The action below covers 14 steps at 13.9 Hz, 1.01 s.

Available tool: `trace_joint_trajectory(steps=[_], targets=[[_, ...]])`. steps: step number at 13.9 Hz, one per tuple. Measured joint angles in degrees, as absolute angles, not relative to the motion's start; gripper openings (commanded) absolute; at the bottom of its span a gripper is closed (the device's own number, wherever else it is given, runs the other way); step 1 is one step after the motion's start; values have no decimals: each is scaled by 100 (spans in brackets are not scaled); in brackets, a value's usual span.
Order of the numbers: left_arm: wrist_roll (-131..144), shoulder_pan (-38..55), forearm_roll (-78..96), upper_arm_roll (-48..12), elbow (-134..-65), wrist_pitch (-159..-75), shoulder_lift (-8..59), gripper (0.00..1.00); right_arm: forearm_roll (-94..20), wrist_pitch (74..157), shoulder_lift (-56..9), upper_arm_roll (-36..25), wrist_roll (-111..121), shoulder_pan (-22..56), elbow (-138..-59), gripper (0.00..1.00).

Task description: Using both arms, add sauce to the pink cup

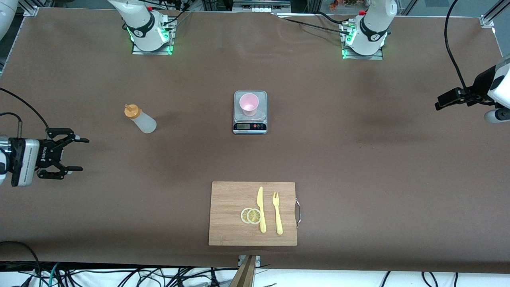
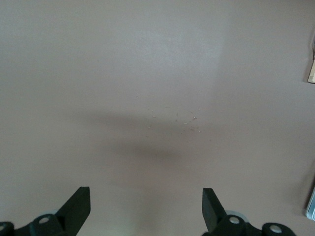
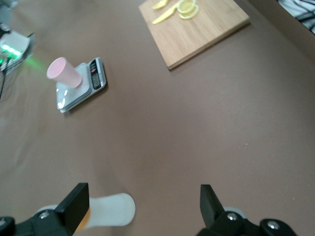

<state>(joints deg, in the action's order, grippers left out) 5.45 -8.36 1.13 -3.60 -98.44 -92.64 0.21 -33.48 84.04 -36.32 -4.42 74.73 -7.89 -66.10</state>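
Observation:
The sauce bottle [image 1: 140,118], whitish with an orange cap, stands on the brown table toward the right arm's end. In the right wrist view the sauce bottle [image 3: 110,210] shows just past one finger. The pink cup [image 1: 249,104] stands upright on a small kitchen scale [image 1: 250,126] mid-table; the right wrist view also shows the cup [image 3: 64,72]. My right gripper [image 1: 82,154] is open and empty over the table, beside the bottle and apart from it; its jaws [image 3: 142,194] are wide. My left gripper [image 1: 442,101] hangs at the left arm's end of the table, open over bare table [image 2: 145,192].
A wooden cutting board [image 1: 253,213] lies nearer the front camera than the scale. It carries a yellow knife [image 1: 261,209], a yellow fork [image 1: 277,212] and two lemon slices [image 1: 251,215]. Cables run along the table's edges.

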Motion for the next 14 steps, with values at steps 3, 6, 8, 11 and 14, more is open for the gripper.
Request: trace_joint_trajectory(steps=[3, 6, 8, 11, 14], targets=[[545, -836, 113, -362, -9844, -9271, 24, 100, -2752, 8504, -3455, -431, 6042, -299, -6336, 100], [545, -836, 113, -362, -9844, -9273, 35, 100, -2294, 8506, -3111, -427, 4682, 58, -6307, 100], [545, -836, 113, -363, -9844, -9274, 40, 100, -1981, 8502, -2930, -425, 3779, 263, -6307, 100], [545, -836, 113, -382, -9844, -9274, 42, 100, -1581, 8473, -2686, -392, 2373, 569, -6327, 100], [545, -836, 113, -393, -9844, -9275, 46, 100, -1142, 8465, -2408, -136, 1159, 658, -6601, 100]])
